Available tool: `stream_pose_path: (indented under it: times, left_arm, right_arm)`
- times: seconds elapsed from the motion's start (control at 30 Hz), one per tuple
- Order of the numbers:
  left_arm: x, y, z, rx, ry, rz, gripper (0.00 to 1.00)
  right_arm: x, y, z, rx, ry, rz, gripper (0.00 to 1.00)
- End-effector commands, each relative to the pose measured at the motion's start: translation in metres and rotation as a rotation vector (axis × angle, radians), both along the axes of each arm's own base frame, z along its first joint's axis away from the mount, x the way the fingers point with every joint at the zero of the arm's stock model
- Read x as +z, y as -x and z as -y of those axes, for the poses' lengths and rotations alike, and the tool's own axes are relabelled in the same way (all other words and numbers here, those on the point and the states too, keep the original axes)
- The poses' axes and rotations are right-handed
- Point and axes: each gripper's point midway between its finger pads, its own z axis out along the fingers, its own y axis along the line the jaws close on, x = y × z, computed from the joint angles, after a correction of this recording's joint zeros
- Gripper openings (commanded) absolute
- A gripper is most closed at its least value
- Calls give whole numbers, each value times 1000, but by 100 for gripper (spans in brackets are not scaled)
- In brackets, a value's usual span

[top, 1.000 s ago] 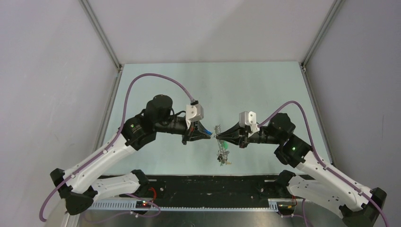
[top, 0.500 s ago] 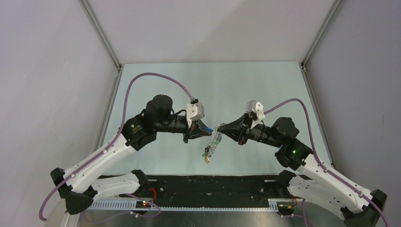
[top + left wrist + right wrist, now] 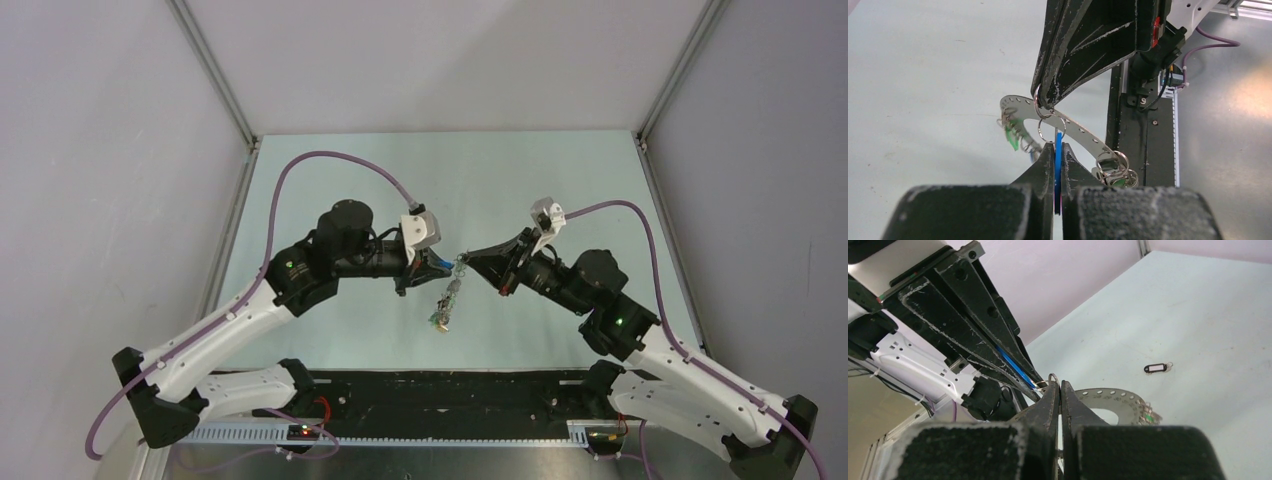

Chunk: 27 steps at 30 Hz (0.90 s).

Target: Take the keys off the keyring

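The keyring [image 3: 1083,136], a flat perforated silver hoop, hangs in the air between my two grippers and shows edge-on in the top view [image 3: 446,300]. Small keys with green tags [image 3: 1010,135] and split rings [image 3: 1113,165] cluster along it. My left gripper [image 3: 1058,146] [image 3: 443,268] is shut on a blue key tag [image 3: 1058,140] joined to the hoop by a small ring. My right gripper [image 3: 1060,384] [image 3: 466,262] is shut on a small split ring [image 3: 1053,376] poking out at its tips. The two gripper tips almost touch.
A small black tag [image 3: 1155,368] lies alone on the pale green table [image 3: 520,190]. A black strip [image 3: 450,390] runs along the near edge by the arm bases. Grey walls [image 3: 100,150] close in both sides and the back.
Both grippers have moved a little away from the bases and the right wrist has rolled. The hanging keyring has swung from right of the tips to below and left of them.
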Motion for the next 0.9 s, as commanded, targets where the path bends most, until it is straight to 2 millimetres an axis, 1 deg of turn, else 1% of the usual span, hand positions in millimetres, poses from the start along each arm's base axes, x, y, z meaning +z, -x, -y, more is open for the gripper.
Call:
stream_pose_path:
  times: [0.0,0.03,0.07,0.1,0.13,0.2,0.37,0.5,0.6,0.63,0.67,0.7,0.77,0.87]
  left_arm:
    - [2,8,-1,-26,-5,4,0]
    - [4,7,-1,-15,-2,12,0]
    - [5,5,-2,-4,-1,18,0]
    - [8,5,-3,0,5,25,0]
    - [10,5,-4,3,7,28,0]
    - [11,6,-4,1,10,27,0]
    - [13,5,-6,12,9,31,0]
    - [20,8,-9,9,27,43,0]
    - [24,15,-8,-23,41,34,0]
    - [25,18,-7,-40,46,28,0]
    - [26,19,-7,-44,51,20,0]
    - [27,20,-7,-47,53,16,0]
    - [29,21,-6,-50,58,10,0]
    - [31,24,-7,-59,64,11,0]
  right_arm:
    - [22,-24,20,-169,-62,-12,0]
    - [25,-24,20,-172,-50,-10,0]
    - [11,-27,19,-180,7,-45,0]
    - [13,-28,18,-184,21,-51,0]
    - [4,-30,18,-194,58,-74,0]
    - [-2,-33,23,-230,83,-94,0]
    - [-3,-30,22,-214,90,-94,0]
    - [-4,-35,32,-274,83,-117,0]
    - [-5,-40,38,-307,48,-167,0]
    - [-5,-36,34,-271,42,-178,0]
    - [-3,-38,35,-273,20,-194,0]
    - [0,-33,30,-223,4,-209,0]
    - [2,-29,27,-182,-13,-223,0]
    - [3,-30,27,-165,-37,-260,0]
